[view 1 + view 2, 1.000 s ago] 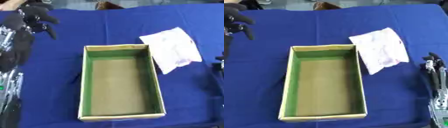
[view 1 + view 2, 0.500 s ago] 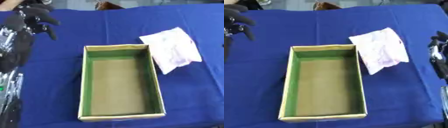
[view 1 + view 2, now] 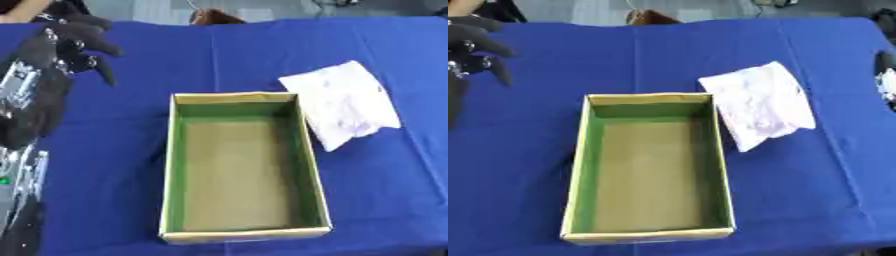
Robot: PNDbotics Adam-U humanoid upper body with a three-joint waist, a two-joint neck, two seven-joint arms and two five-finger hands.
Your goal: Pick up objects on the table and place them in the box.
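Note:
An open cardboard box [image 3: 236, 97] with green inner walls lies lengthwise in the middle of the blue table; nothing is in it. Just right of its far corner lies a flat white crumpled packet [image 3: 343, 102], touching or almost touching the box wall. My left hand [image 3: 66, 42] hovers over the far left of the table, fingers spread and drooping, holding nothing, well apart from the box. Only a dark sliver of my right hand [image 3: 885, 62] shows at the right edge, level with the packet and a short way right of it.
A blue cloth [image 3: 262, 50] covers the whole table. A small brown thing [image 3: 214, 16] sits at the far edge behind the box. My left forearm [image 3: 26, 115] runs down the left side of the view.
My right hand has risen from the lower right corner along the right edge to level with the packet. The left hand has barely shifted. Box and packet have not moved.

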